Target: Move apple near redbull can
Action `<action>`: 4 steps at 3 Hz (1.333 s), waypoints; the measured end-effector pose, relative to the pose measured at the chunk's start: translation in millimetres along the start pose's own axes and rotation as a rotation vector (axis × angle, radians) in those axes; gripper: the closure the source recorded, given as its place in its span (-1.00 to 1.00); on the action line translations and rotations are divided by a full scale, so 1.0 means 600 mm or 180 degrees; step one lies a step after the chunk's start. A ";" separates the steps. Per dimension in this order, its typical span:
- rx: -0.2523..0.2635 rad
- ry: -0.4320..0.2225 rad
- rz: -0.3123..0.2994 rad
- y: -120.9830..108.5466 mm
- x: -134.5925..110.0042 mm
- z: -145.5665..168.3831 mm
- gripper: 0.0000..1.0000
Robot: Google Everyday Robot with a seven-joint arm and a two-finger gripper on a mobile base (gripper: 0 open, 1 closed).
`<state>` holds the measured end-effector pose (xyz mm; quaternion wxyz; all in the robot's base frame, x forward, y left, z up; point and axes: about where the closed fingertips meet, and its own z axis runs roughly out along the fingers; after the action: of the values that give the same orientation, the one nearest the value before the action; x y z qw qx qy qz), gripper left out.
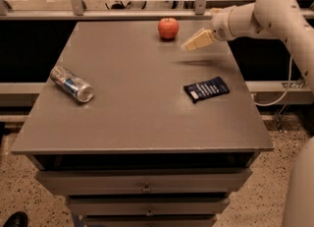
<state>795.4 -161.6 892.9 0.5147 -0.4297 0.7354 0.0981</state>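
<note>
Above the far right of the table (142, 118), the gripper (195, 42) hangs in the air, pointing toward the apple (168, 28); whether it is open or closed I cannot tell. The apple sits upright near the far edge, close by at the gripper's ten o'clock, untouched. A dark packet (206, 89) lies at six o'clock. The can (71, 84) lies on its side, well apart at eight o'clock. The reach should meet the apple's widest part squarely, so it cannot roll off the back.

Red-orange apple (168, 28), silver and blue can (71, 84), dark-blue packet (206, 89) with white print, grey table (137, 118), cream gripper (188, 47) hanging just beside the apple.
</note>
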 end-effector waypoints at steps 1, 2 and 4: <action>-0.0038 -0.0375 0.0214 -0.009 -0.029 0.066 -1.00; -0.0006 -0.0532 0.0355 -0.020 -0.042 0.111 -1.00; 0.0126 -0.0477 0.0613 -0.039 -0.033 0.162 -1.00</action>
<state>879.9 -108.3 872.6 0.5648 -0.3383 0.7345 0.1644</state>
